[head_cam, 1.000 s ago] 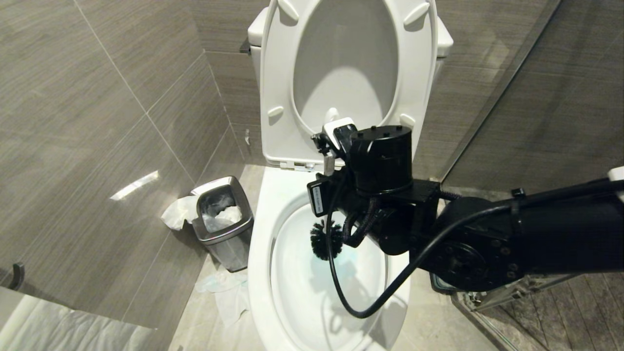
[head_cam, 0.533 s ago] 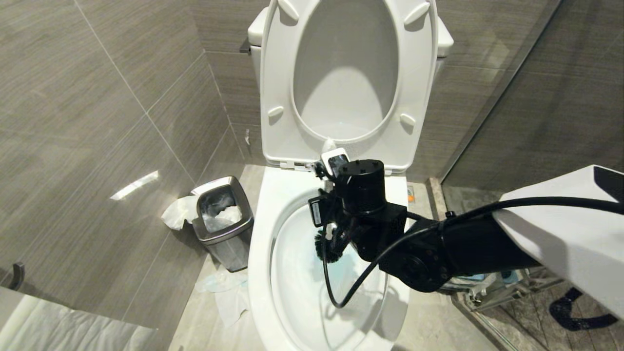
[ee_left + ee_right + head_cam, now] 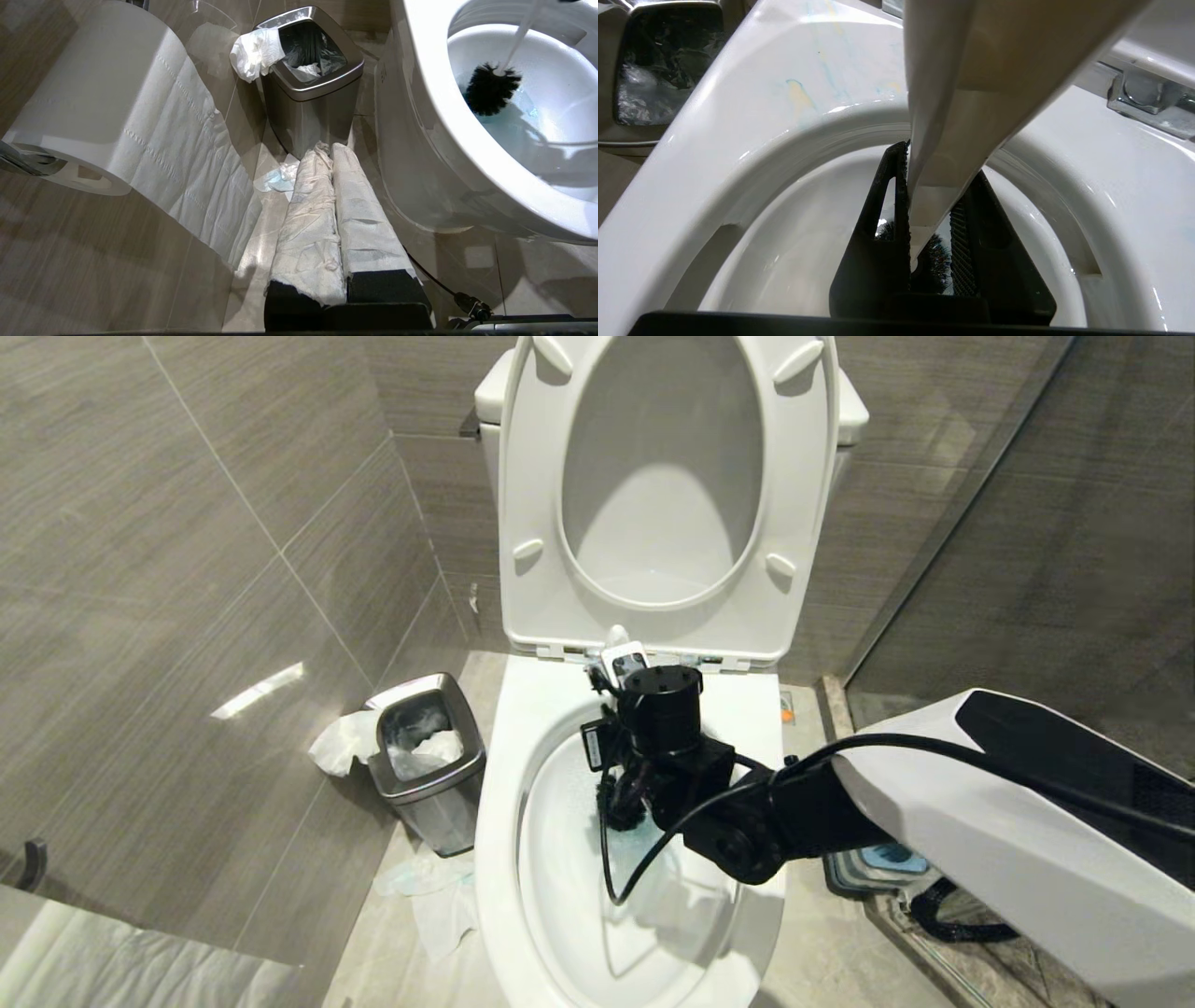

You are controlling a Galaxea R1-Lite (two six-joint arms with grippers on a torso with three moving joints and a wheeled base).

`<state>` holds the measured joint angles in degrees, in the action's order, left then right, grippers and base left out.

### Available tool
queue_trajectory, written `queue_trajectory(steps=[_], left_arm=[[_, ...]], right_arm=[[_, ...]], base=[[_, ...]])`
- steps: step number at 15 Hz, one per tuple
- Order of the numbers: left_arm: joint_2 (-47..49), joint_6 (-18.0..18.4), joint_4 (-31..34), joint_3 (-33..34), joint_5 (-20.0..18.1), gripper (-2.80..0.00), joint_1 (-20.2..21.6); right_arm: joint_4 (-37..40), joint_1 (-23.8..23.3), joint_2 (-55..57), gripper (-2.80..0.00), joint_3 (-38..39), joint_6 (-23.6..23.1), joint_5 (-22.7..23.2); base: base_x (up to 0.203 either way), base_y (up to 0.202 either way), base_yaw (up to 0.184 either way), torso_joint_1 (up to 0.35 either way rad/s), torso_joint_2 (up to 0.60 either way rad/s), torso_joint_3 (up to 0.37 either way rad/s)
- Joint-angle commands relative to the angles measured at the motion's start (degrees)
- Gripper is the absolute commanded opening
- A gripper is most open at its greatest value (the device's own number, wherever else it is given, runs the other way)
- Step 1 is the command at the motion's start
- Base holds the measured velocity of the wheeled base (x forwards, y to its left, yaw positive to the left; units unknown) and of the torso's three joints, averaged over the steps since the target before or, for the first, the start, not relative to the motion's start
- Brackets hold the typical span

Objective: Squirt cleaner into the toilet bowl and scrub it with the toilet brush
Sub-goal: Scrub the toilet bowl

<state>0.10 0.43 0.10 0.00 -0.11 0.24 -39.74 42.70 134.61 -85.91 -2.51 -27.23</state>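
brush: the brush (image 3: 490, 88) is down in the bowl, black head sitting in the blue-tinted water at the far-left part of the basin. White handle runs up and back toward the hinges.

bowl: the bowl (image 3: 509, 775) is mid-scene, seat and lid flipped up against the far wall. Water looks blue, so I'd guess the cleaner is already in. Faint blue and yellow streaks show on the far rim in the right wrist view.

right gripper: the right gripper (image 3: 929, 224) has its black fingers pinched narrow on the flat white handle, wrist hanging over the far end of the bowl, arm coming in from the right.

left gripper: the left gripper (image 3: 334, 196) is parked low on the left, paper-wrapped fingers pressed together with nothing between them, pointing at the bin.

around it: steel bin (image 3: 425, 761) left of the bowl with crumpled paper hanging over its edge, more paper on the floor, paper roll (image 3: 93, 102) near left.

step: scrubbing, pretty clearly. Squirt part looks done.

next: I reckon it needs to sweep the head round the wall and under the rim, pressing the bristles on the ceramic without the handle twisting in that flat grip.
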Motion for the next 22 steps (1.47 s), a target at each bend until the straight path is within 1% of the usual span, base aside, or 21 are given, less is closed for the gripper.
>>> queue_trajectory(steps=[1,3,6,10,12,15,20,22], left_arm=[[0.1,0.0,0.1,0.1,0.0,-2.80,0.0],[0.1,0.0,0.0,0.1,0.0,-2.80,0.0],[0.1,0.0,0.0,0.1,0.0,-2.80,0.0],[0.1,0.0,0.0,0.1,0.0,-2.80,0.0],[0.1,0.0,0.0,0.0,0.0,-2.80,0.0],[0.1,0.0,0.0,0.1,0.0,-2.80,0.0],[0.1,0.0,0.0,0.1,0.0,-2.80,0.0],[0.1,0.0,0.0,0.1,0.0,-2.80,0.0]], right_arm=[[-0.2,-0.1,2.2,-2.80,-1.9,-0.4,-0.5],[-0.2,-0.1,0.8,-2.80,-1.7,-0.4,-0.5],[0.2,-0.1,-5.1,-2.80,-0.6,-0.5,-0.7],[3.4,0.4,-15.0,-2.80,0.4,-2.7,-0.2],[5.7,1.3,-17.5,-2.80,0.7,-3.0,-0.1],[5.9,1.9,-16.8,-2.80,1.7,-3.1,-0.2],[5.4,2.0,-10.9,-2.80,1.8,-2.7,-0.6],[3.0,1.9,-7.5,-2.80,1.6,-2.7,-0.9]], base=[[0.000,0.000,0.000,0.000,0.00,0.000],[0.000,0.000,0.000,0.000,0.00,0.000],[0.000,0.000,0.000,0.000,0.00,0.000],[0.000,0.000,0.000,0.000,0.00,0.000],[0.000,0.000,0.000,0.000,0.00,0.000],[0.000,0.000,0.000,0.000,0.00,0.000],[0.000,0.000,0.000,0.000,0.00,0.000],[0.000,0.000,0.000,0.000,0.00,0.000]])
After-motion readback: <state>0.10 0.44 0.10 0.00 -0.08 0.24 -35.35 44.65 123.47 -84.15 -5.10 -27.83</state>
